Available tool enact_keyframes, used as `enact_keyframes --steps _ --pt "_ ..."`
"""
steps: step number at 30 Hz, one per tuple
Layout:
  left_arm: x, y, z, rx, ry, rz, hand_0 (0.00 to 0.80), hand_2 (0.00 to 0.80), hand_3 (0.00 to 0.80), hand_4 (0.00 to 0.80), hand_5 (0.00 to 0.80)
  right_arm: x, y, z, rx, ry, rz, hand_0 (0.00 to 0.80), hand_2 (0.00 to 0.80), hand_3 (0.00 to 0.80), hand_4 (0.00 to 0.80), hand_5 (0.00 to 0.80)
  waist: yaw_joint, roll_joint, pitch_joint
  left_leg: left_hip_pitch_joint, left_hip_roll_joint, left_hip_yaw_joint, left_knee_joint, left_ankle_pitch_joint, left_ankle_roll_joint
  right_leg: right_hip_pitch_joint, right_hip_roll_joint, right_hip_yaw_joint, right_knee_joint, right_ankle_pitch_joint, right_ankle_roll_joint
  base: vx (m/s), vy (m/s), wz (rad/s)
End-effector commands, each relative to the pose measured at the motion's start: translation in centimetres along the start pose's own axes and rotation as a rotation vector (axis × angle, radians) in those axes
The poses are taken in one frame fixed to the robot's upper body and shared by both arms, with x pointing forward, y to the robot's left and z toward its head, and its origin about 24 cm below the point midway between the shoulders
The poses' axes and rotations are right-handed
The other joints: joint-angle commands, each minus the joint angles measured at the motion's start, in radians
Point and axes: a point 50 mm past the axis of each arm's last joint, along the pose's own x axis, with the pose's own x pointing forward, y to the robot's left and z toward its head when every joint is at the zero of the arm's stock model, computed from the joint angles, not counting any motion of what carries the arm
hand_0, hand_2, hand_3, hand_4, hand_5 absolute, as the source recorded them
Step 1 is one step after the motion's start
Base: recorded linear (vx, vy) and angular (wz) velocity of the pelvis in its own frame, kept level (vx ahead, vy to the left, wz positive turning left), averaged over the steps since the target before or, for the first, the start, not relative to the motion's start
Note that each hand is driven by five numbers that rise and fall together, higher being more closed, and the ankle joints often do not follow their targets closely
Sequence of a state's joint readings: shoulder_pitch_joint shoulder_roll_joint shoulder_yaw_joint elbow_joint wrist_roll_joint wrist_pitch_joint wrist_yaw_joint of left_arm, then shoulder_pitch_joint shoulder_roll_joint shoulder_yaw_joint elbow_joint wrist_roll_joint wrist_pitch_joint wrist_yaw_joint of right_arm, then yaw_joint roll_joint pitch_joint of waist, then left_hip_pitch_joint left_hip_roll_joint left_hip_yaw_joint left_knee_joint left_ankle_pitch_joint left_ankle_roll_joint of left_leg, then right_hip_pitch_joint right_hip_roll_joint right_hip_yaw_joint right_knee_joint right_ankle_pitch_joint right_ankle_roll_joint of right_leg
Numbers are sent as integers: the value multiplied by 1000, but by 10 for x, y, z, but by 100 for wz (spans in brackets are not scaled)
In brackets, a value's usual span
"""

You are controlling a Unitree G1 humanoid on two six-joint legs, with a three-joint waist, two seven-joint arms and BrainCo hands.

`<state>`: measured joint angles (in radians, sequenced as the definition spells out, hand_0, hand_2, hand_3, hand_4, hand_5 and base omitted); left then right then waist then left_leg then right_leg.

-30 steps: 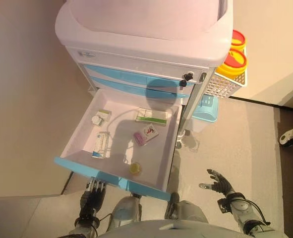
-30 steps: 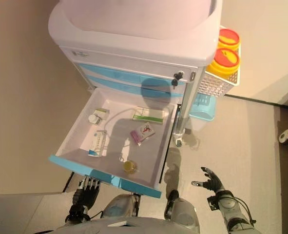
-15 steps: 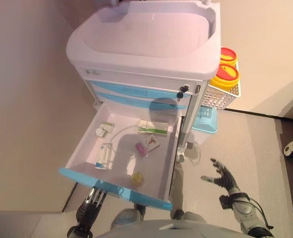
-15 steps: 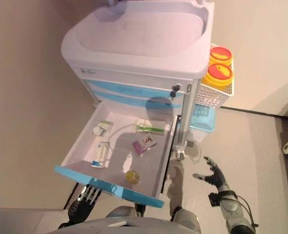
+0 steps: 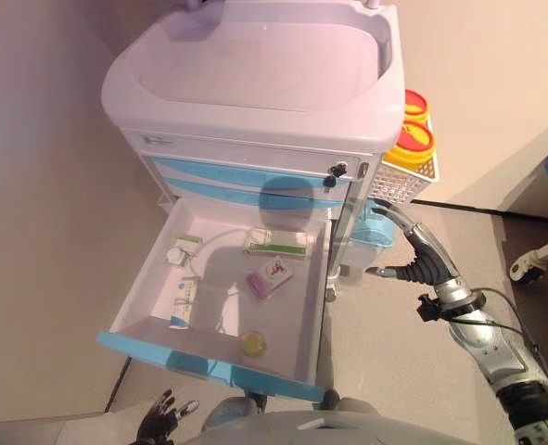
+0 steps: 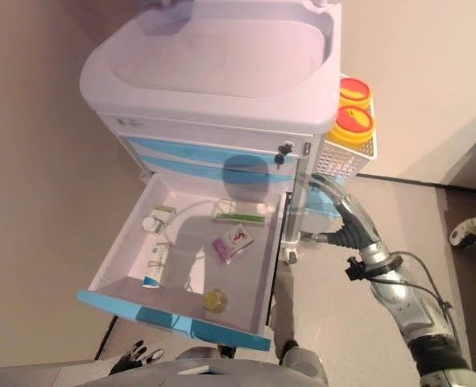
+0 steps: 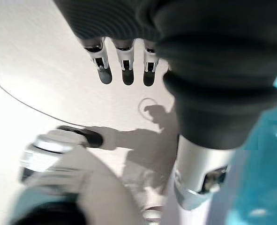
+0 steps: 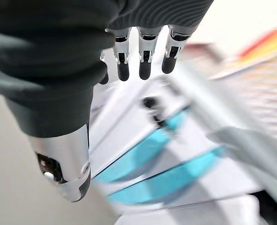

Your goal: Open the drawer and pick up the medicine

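The cart's bottom drawer (image 5: 125, 326) stands pulled out, with its blue front (image 5: 209, 368) nearest me. Inside lie a white-and-green box (image 5: 275, 243), a pink medicine pack (image 5: 269, 278), a white-and-blue box (image 5: 183, 304), a small white bottle (image 5: 179, 251) and a yellow round lid (image 5: 252, 344). My right hand (image 5: 413, 255) is open and empty, raised beside the cart's right post, right of the drawer; its straight fingers (image 8: 143, 61) show in the right wrist view. My left hand (image 5: 162, 419) hangs low below the drawer front, open and empty, with its fingers (image 7: 124, 70) over the floor.
The white cart (image 5: 255, 83) has two shut blue drawers (image 5: 246, 181) above the open one. A white basket (image 5: 399, 178) with yellow red-lidded containers (image 5: 413, 139) hangs on its right side, above a blue bin (image 5: 377, 229). A wall runs along the left. A castor (image 5: 524, 269) stands at the far right.
My right hand has risen from low near the floor to beside the cart's right post. My left hand has dropped away from under the drawer front. The camera has shifted.
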<state>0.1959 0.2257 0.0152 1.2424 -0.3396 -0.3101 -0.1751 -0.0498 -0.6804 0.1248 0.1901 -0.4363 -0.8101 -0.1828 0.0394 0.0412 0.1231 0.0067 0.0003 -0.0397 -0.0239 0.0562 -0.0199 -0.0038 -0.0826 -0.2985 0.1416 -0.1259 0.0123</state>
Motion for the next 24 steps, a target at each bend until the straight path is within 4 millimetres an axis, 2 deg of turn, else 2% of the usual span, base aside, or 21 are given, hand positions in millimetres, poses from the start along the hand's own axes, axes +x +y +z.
enact_keyframes --steps 1,7,8,11,19,24 --pt "2 11 6 133 43 -2 0 0 0 0 0 30 -4 32 -17 -265 54 0 0 0 0 0 45 -33 8 17 -56 37 2 -108 29 36 -20 12 -70 20 46 -8 -39 2" --pt "4 8 9 156 50 -22 0 0 0 0 0 59 17 38 -82 -321 285 0 0 0 0 0 108 -42 6 7 -53 1 -6 -93 16 50 -28 -32 -79 22 43 -19 -52 12" --pt "4 8 9 157 50 -22 0 0 0 0 0 60 18 38 -82 -321 290 0 0 0 0 0 109 -42 6 7 -54 -1 -7 -92 16 50 -28 -35 -79 22 43 -20 -54 24" --pt "6 7 15 174 33 -31 0 0 0 0 0 66 37 40 -118 -342 411 0 0 0 0 0 142 -46 2 -1 -55 -23 -11 -82 10 58 -31 -59 -84 23 42 -9 -50 22" --pt "10 4 27 221 5 -55 0 0 0 0 0 63 88 33 -233 -366 679 0 0 0 0 0 205 -52 -4 -17 -62 -81 -13 -64 4 75 -29 -101 -86 17 31 20 -36 22" --pt "10 2 30 246 -14 -75 0 0 0 0 0 56 109 22 -264 -333 765 0 0 0 0 0 235 -49 2 -29 -66 -112 -9 -54 2 76 -26 -118 -85 15 23 24 -16 16"
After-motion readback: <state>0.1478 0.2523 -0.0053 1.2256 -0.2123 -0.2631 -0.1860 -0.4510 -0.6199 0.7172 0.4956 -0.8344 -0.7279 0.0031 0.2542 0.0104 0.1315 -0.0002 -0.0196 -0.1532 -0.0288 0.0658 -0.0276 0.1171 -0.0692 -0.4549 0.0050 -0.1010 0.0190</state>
